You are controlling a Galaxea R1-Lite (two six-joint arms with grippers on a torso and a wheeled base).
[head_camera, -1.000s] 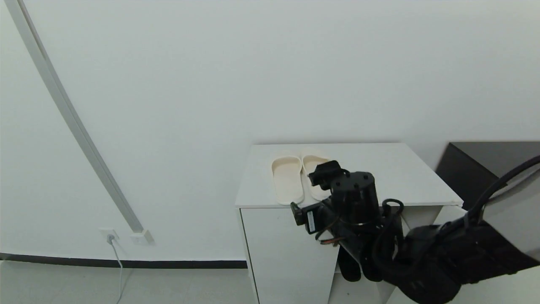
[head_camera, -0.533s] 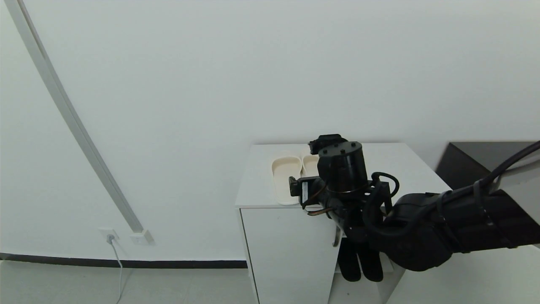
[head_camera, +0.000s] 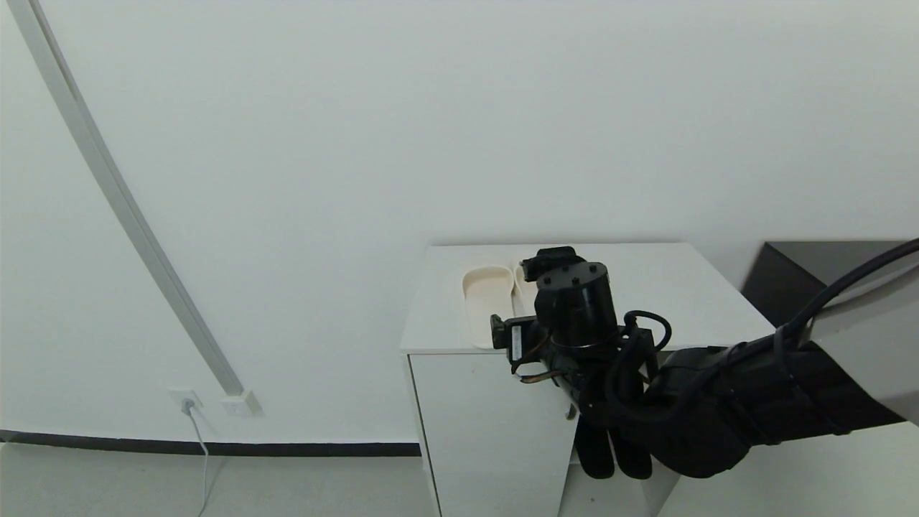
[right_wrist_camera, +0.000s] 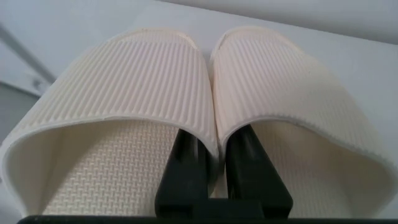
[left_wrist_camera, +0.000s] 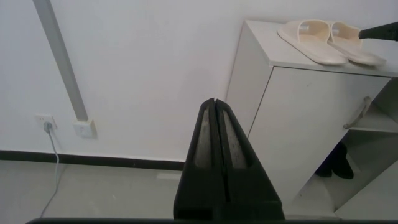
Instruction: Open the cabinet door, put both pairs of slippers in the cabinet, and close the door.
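Because the right tool (right_wrist_camera: pixel 216 146) is still open at the inner strap edges of the ribbed cream slippers (head_camera: pixel 487 301) atop the white cabinet (head_camera: pixel 488 431), one could slip free on lifting; the left tool (left_wrist_camera: pixel 215 143) is closed, empty.

- No text, number or sign is legible.
- A small white sticker (head_camera: pixel 516 345), just in front of the cream slippers (head_camera: pixel 487 301), is too small to read.

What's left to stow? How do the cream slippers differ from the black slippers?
The cream slippers lie atop the cabinet; the black slippers sit inside it. The right gripper is open at the cream slippers; nothing touches the black slippers. Each pair sits side by side.
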